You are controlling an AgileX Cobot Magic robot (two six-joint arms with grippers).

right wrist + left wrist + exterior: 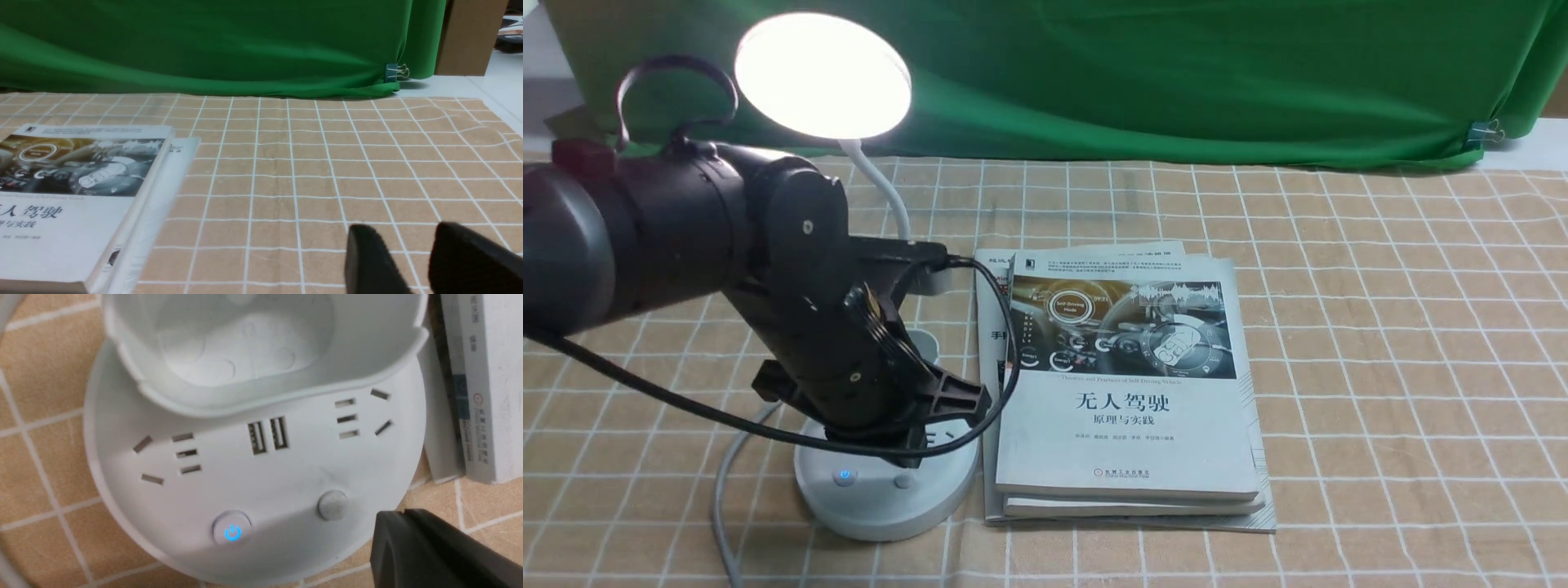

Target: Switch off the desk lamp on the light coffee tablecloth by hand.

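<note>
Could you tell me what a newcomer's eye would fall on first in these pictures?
Probably the lamp's glowing head, blazing white before the green cloth. Next comes the bulky black left arm, reaching in from the left, its gripper over the lamp's base. The stacked books lie just right of that base, and a blue power symbol glows on one of its buttons.

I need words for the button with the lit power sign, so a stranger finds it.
On the checked tablecloth, left of the books, stands a white lamp. Its round base has two buttons; choose the one glowing blue, not the plain grey one.
</note>
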